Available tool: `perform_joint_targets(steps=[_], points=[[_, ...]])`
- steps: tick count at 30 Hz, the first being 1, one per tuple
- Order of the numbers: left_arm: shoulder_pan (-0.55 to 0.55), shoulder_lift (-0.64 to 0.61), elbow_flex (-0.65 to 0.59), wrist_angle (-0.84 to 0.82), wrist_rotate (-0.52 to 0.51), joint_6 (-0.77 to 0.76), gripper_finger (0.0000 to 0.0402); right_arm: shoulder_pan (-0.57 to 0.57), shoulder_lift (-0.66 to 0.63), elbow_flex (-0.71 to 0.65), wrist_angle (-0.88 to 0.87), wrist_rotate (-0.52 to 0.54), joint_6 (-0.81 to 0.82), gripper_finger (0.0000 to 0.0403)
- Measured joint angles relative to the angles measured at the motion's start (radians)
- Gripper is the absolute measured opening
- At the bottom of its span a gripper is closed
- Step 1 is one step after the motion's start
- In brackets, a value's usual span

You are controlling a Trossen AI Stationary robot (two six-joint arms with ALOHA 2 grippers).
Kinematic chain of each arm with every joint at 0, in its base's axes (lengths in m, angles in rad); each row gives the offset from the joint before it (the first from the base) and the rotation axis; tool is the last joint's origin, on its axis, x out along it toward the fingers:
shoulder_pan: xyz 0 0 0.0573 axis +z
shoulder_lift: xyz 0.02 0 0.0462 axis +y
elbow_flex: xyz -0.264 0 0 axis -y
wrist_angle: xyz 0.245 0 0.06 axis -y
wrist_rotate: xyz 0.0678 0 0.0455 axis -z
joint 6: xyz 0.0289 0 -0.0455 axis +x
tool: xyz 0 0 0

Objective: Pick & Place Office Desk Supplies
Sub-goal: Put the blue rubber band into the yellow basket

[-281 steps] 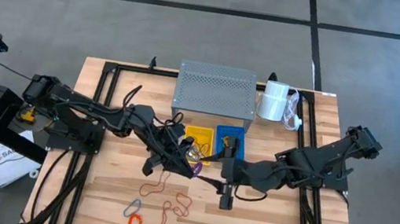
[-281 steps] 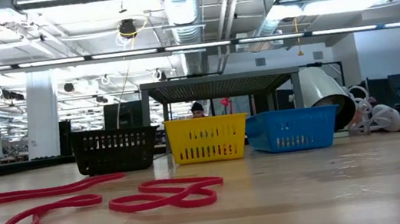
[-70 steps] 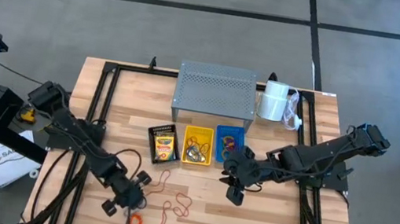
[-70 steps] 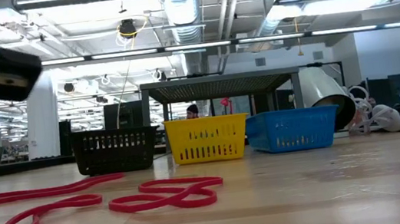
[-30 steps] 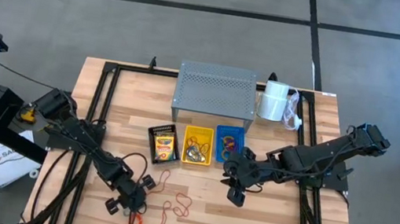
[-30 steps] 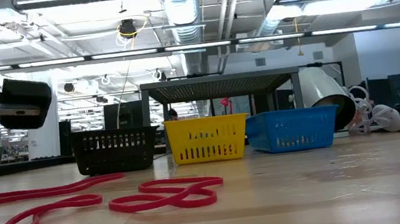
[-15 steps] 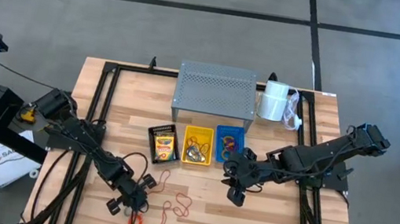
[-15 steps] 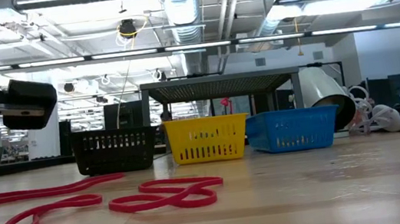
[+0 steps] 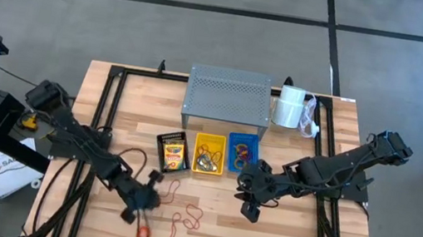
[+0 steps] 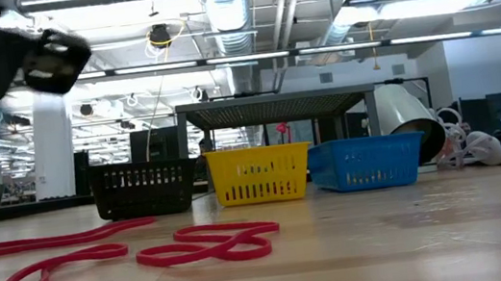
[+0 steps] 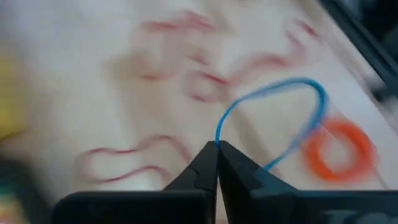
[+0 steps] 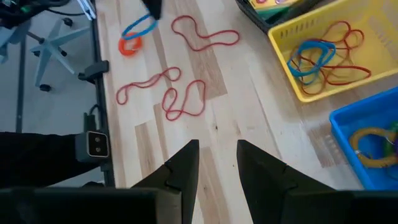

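Note:
My left gripper hovers over the table's near left part, shut on a blue rubber band. Just on the near side of it an orange ring lies flat on the wood, with several red band loops lying nearby. My right gripper hangs open and empty above the table's middle, in front of the baskets. The black basket holds a crayon box, and the yellow basket holds red and blue bands. The blue basket holds more bands. My left gripper pinches one spot of the blue band's strand at the very ends of its two fingers, which slant down from the table's left. The loop stands out past the fingertips over the wood; whether its far end still rests there, I cannot tell.
A grey perforated riser stands behind the baskets, with a white roll to its right at the far edge. Black frame rails run along both table sides. Bare wood lies at the near right.
My left gripper has shut on the blue band, then risen from the table and rolled about its own axis. The band has come up with it, away from the orange ring, which has stayed in place.

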Motion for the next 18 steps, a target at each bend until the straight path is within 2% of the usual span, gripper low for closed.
perform_joint_targets(steps=[7, 10, 14, 18], points=[[0.084, -0.13, 0.0, 0.011, -0.414, -0.405, 0.0001, -0.01, 0.0, 0.0, 0.118, 0.053, 0.025, 0.0106], [0.151, -0.164, 0.002, 0.054, -0.524, -0.566, 0.0001, -0.009, 0.0, 0.0, 0.142, 0.056, 0.026, 0.0106], [0.251, -0.178, 0.002, 0.203, -0.528, -0.583, 0.0001, 0.008, 0.0, 0.0, 0.145, 0.056, 0.026, 0.0106], [0.363, -0.177, 0.002, 0.297, -0.351, -0.53, 0.0, 0.029, 0.0, 0.0, 0.149, 0.061, 0.061, 0.0106]])
